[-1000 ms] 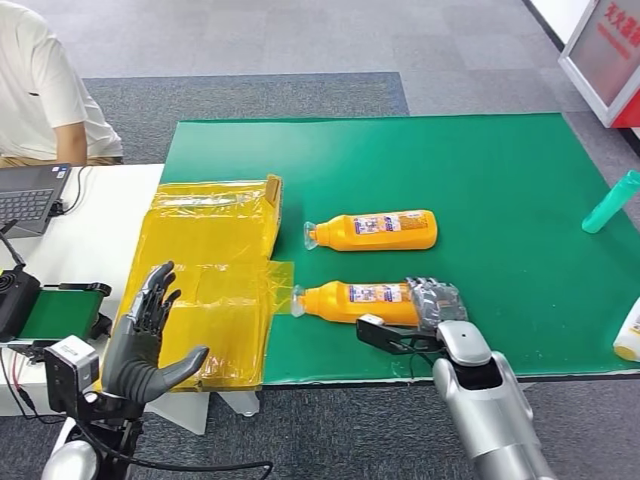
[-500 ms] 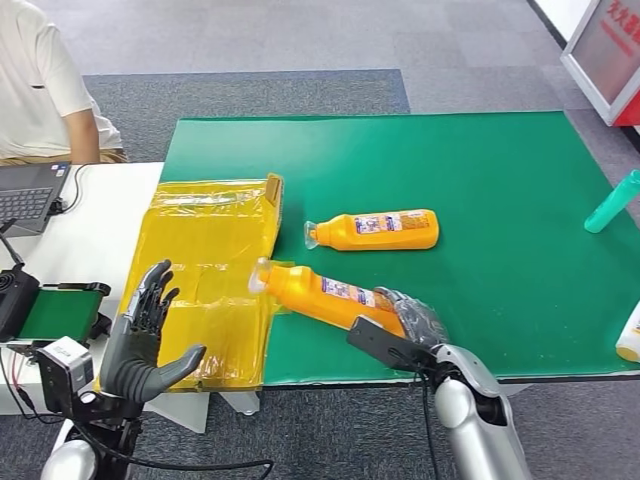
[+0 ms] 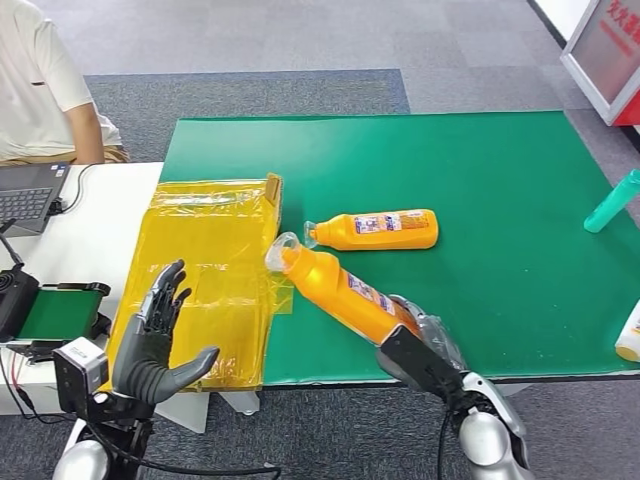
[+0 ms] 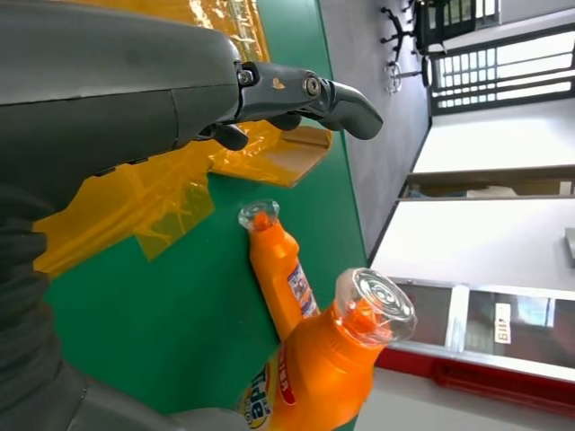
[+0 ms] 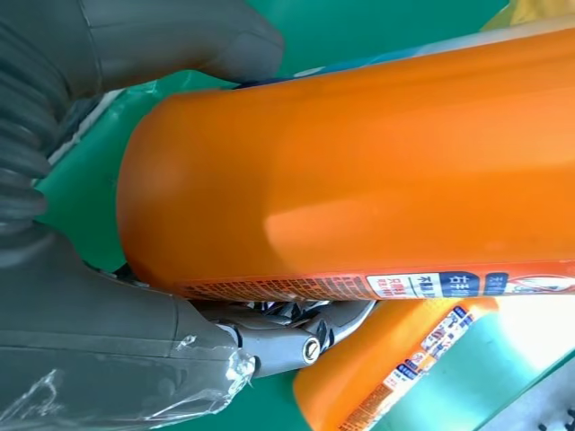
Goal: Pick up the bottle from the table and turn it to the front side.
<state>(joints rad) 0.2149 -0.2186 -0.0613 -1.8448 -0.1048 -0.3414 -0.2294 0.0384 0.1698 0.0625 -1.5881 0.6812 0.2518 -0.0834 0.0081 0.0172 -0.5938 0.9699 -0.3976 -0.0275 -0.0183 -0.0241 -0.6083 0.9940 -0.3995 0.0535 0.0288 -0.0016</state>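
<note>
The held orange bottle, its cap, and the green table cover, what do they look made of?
Orange bottle: likely glossy plastic, judging by its soft highlights and printed label. Cap: clear rigid plastic, see-through with ridged rings. Green table cover: slightly glossy, perhaps rubber mat; it shows bright glare.

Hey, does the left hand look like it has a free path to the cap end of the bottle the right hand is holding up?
Probably yes. The left hand is open and holds nothing, and the raised bottle, gripped at its base by the right hand, points its cap toward it, with only flat yellow sheet beneath.
</note>
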